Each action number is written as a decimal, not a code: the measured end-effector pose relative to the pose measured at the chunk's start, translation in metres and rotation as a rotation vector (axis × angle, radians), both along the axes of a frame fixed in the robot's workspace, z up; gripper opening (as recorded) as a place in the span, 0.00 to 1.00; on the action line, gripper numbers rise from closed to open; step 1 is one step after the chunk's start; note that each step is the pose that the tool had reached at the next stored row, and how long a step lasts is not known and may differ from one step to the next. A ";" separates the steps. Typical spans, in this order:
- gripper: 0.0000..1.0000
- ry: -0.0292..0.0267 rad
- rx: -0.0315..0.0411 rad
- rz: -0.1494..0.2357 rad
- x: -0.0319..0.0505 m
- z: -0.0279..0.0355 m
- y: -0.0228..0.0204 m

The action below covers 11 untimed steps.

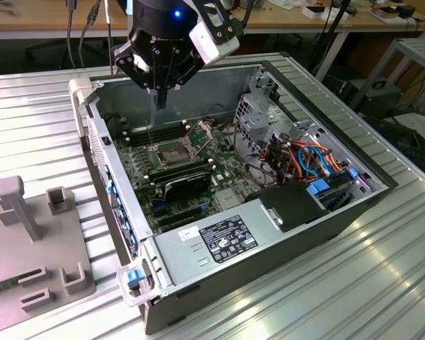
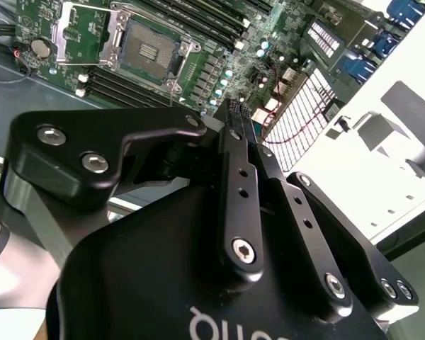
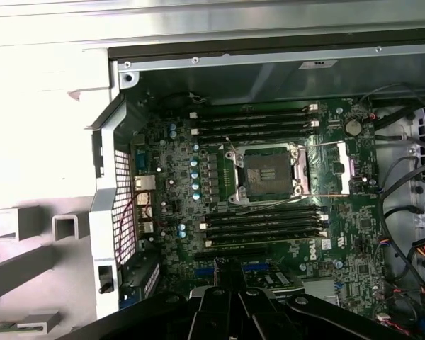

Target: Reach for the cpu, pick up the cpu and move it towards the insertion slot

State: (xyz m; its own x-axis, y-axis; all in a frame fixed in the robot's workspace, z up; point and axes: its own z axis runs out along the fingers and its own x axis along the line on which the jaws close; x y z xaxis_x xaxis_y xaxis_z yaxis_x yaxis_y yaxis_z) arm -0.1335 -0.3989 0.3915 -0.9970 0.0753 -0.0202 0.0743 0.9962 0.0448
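Observation:
The insertion slot (image 1: 171,152) is a square socket with a silvery frame and a dark, bare centre on the green motherboard inside the open computer case. Its hinged retention plate (image 1: 198,132) stands flipped open beside it. Both wrist views also show the slot (image 2: 147,51) (image 3: 267,172). My gripper (image 1: 160,103) hangs above the case, a little above the slot and towards the exterior view's left. Its black fingers (image 2: 230,149) are pressed together, shut, with nothing visible between them. The fingertips (image 3: 227,273) point down at the board. The cpu is out of view.
Long black memory slots (image 3: 258,120) run along both sides of the socket. The case wall (image 1: 106,177) rises at the exterior view's left; a drive cage and coloured cables (image 1: 304,159) fill the right. A grey fixture plate (image 1: 28,241) lies outside on the ribbed metal table (image 1: 354,283).

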 end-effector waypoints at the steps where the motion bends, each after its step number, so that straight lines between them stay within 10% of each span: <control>1: 0.11 0.0002 0.0000 0.000 -0.0001 -0.0001 0.0000; 11: 0.11 0.0031 0.0000 0.000 -0.0033 -0.0013 0.0000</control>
